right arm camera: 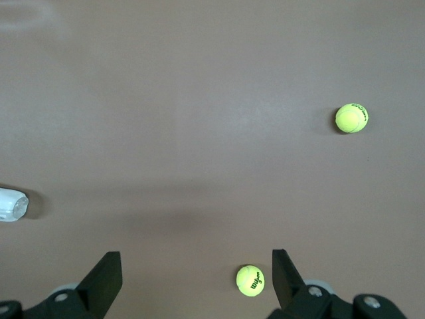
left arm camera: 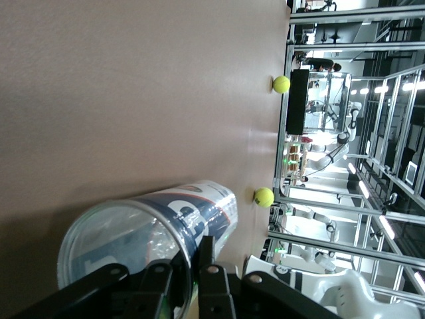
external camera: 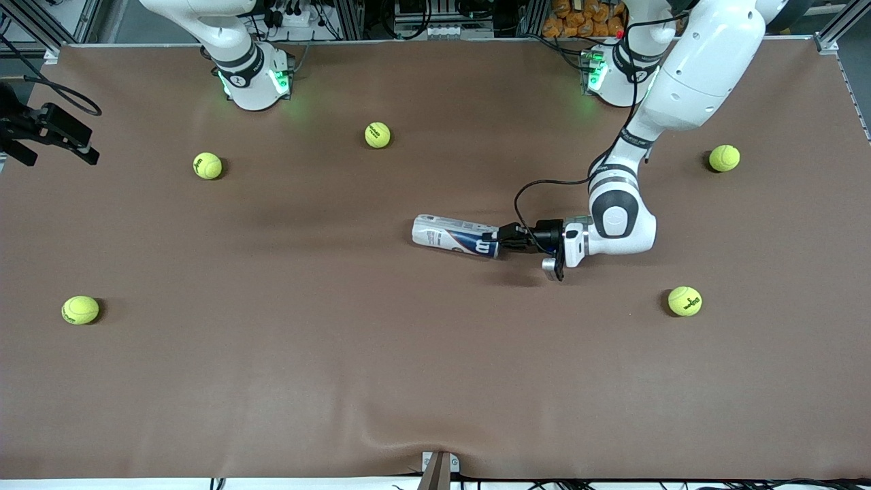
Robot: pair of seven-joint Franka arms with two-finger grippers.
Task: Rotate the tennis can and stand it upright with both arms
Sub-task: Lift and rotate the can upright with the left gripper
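Can (external camera: 454, 235): lying on its side near the middle of the desk (external camera: 340, 354), clear open end toward the left arm's end, label with navy band around the body.

Left end effector (external camera: 505, 237): low over the desk at the can's open end, fingers (left arm camera: 206, 256) clamped on the can's rim (left arm camera: 188, 247), one inside the mouth and one outside. Left arm (external camera: 687, 88) reaches down from its base, forearm folded, wrist turned level so the hand points along the can's axis.

Right end effector (right arm camera: 197, 276): fingers wide apart, holding nothing, hanging high over bare desk at the right arm's end; this arm waits.

Balls: five on the desk, all well apart from the can; nearest to the left end effector is one (external camera: 684, 301) nearer the front camera, toward the left arm's end. Two (right arm camera: 351, 117) (right arm camera: 250, 280) lie below the right end effector.
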